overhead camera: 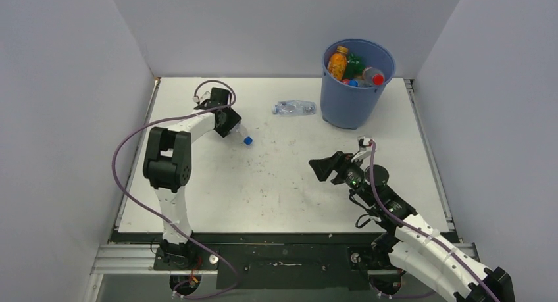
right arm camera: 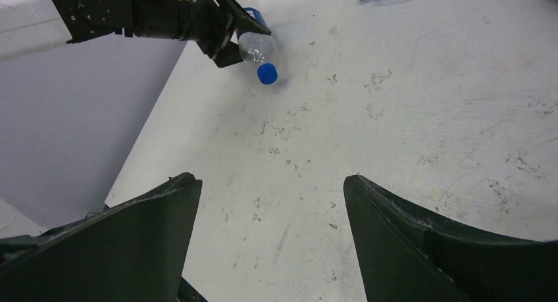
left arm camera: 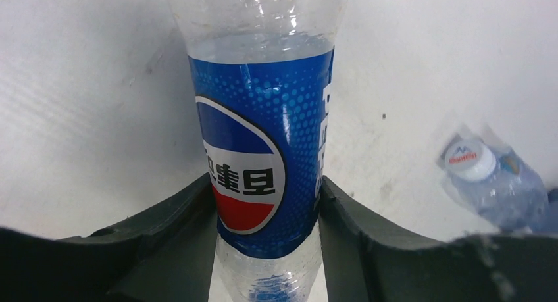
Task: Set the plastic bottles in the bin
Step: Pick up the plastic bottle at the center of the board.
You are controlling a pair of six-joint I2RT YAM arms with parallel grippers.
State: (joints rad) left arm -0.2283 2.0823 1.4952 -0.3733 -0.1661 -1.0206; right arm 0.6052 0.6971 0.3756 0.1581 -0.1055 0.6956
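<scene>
My left gripper [overhead camera: 231,123] is shut on a clear bottle with a blue Pepsi label [left arm camera: 263,151] and a blue cap [overhead camera: 248,141], held tilted just above the table at the left. It also shows in the right wrist view [right arm camera: 258,49]. A second clear bottle [overhead camera: 294,108] lies on its side on the table left of the blue bin [overhead camera: 352,98]; its white cap shows in the left wrist view [left arm camera: 470,160]. The bin holds several bottles, among them an orange one [overhead camera: 337,62], a green one and a red-capped one. My right gripper [overhead camera: 322,168] is open and empty over the table.
White walls enclose the table on the left, back and right. The bin stands at the back right corner. The table's dark front edge [overhead camera: 276,236] runs between the two arm bases.
</scene>
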